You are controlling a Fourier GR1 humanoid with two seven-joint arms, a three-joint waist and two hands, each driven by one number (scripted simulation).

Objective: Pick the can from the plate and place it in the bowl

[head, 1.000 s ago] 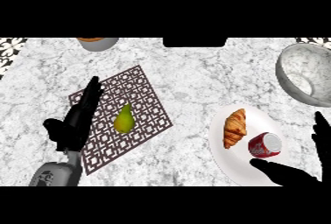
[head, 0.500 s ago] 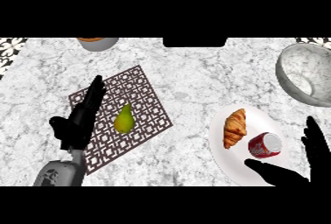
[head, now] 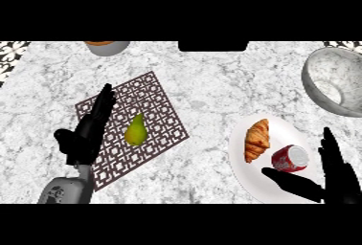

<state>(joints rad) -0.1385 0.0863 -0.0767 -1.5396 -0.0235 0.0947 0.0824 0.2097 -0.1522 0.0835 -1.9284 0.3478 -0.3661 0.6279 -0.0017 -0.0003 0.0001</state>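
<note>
A red can (head: 290, 158) stands upright on the white plate (head: 247, 172) at the lower right, next to a croissant (head: 256, 139). My right hand (head: 338, 179) is open around the can's near side: the thumb reaches in below the can and the straight fingers stand to its right, not closed on it. The marbled grey bowl (head: 333, 87) sits at the right edge, above the plate. My left hand (head: 88, 130) rests open at the left, fingers up, over the edge of a patterned mat.
A green pear (head: 136, 130) lies on the brown lattice mat (head: 155, 103) left of centre. A small bowl with an orange inside (head: 107, 46) stands at the back edge. A dark object (head: 212, 46) sits at the back centre.
My right hand has moved left and inward toward the can, its thumb now just below it. The left hand and the can have stayed where they were.
</note>
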